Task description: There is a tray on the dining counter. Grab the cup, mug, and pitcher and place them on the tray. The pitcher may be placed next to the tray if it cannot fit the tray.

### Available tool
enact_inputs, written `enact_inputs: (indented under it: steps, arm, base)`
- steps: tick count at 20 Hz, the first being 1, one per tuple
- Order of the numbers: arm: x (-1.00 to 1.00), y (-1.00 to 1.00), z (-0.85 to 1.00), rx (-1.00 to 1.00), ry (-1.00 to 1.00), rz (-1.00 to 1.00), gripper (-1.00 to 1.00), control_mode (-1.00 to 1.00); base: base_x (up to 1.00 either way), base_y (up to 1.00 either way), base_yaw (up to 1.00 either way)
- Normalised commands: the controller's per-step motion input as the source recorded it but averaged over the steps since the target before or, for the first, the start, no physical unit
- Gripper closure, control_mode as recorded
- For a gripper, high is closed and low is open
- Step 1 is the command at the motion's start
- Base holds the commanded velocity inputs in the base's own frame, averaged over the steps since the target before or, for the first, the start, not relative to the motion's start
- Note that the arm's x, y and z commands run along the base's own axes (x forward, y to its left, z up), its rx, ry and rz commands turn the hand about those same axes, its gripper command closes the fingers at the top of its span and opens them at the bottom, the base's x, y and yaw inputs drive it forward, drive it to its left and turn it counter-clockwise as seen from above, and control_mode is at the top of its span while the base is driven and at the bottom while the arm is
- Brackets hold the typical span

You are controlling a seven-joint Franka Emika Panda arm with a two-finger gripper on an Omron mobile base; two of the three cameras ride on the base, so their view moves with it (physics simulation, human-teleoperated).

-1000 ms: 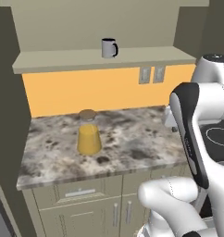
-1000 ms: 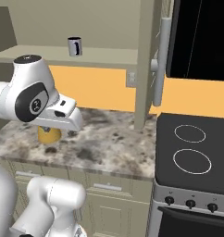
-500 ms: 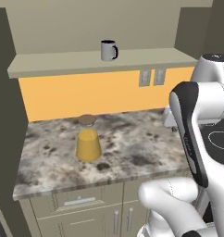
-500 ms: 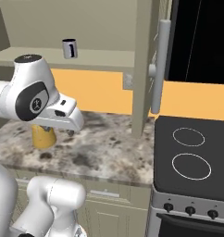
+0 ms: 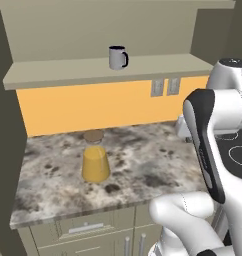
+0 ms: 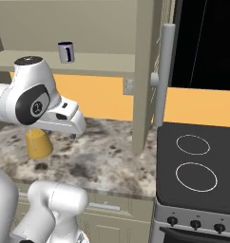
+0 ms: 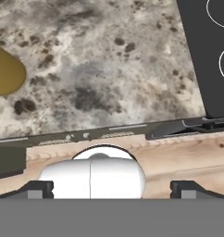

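The pitcher [image 5: 95, 161], a clear cone of orange-yellow liquid with a brown lid, stands on the short marble counter [image 5: 148, 170]. It also appears in the right base view [image 6: 38, 142] and at the left edge of the hand view [image 7: 5, 71]. The grey mug [image 5: 118, 57] with its dark handle sits on the shelf above [image 6: 65, 52]. My gripper [image 7: 113, 187] is open and empty, its fingers spread wide; it hangs over the counter's front edge, right of the pitcher [image 6: 74, 134]. The tray, the cup and the dining counter are out of view.
A black cooktop [image 6: 197, 161] lies to the right of the counter. A tall cabinet column with a long grey handle [image 6: 163, 71] rises between them. The beige shelf [image 5: 68, 75] overhangs the orange back wall; drawers [image 5: 85, 227] sit under the counter.
The whole picture has shifted slightly: the base has crept closer to the counter, so pitcher, mug and cooktop sit lower and larger. The arm keeps its pose and the gripper stays open.
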Motion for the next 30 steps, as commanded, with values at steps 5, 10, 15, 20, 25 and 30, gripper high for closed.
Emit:
enact_inputs:
  steps: [5,10,15,20,25,30]
  arm:
    - [0.0,0.0,0.0,0.0,0.0,0.0,-1.0,1.0]
    - [0.18,0.0,0.0,0.0,0.0,0.0,-1.0,-1.0]
    - [0.02,0.0,0.23,0.0,-0.1,0.03,-1.0,-1.0]
    - [0.0,0.0,0.25,0.0,-0.18,0.07,-1.0,-1.0]
    - [0.0,0.0,0.34,0.0,-0.22,0.06,-1.0,-1.0]
    - [0.0,0.0,0.27,0.01,-0.17,0.05,-1.0,-1.0]
  base:
    - [0.27,0.0,0.0]
    - [0.05,0.0,0.0]
    - [0.0,0.0,0.0]
    - [0.0,0.0,0.0]
    - [0.0,0.0,0.0]
    - [0.0,0.0,0.0]
